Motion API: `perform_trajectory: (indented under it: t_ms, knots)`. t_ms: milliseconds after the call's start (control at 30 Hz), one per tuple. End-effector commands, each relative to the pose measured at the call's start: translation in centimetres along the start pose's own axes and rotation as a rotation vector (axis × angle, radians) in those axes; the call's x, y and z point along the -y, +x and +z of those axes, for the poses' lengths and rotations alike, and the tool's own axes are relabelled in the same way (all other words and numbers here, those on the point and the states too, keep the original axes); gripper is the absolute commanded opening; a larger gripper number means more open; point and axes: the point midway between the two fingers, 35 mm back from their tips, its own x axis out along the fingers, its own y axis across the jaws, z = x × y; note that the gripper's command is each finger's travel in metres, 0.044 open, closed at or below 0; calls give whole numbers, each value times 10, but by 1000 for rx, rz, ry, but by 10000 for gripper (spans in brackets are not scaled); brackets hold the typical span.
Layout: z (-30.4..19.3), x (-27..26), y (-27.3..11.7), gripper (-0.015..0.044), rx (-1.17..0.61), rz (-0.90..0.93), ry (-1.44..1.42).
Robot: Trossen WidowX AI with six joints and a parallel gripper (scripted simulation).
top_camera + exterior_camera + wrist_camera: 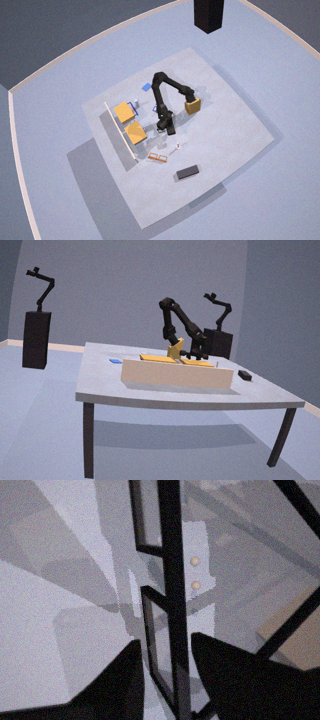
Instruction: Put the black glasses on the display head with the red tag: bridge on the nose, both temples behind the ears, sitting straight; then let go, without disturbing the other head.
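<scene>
Glasses, the black ones [161, 132] [172, 555], are just under our hand [163, 128] [193, 358] [166, 644]. Our hand is part open and holds nothing. In the wrist view, their long front bar runs from near to far between our two fingertips, closer to the right one. We think we must nudge right so the bar is in the middle, then go down and squeeze. The two yellow-topped blocks [135, 132] [196, 362], likely the heads, are to the left in the top view. We can't see the red tag.
</scene>
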Motion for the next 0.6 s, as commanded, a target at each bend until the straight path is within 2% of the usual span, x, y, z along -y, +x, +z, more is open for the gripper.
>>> perform_trajectory:
  t_ms: [0, 167, 567]
  knots:
    - [-1, 1, 2, 120, 0, -6, -10]
    - [-1, 4, 2, 120, 0, -6, -10]
    - [-1, 2, 2, 40, -4, -4, -4]
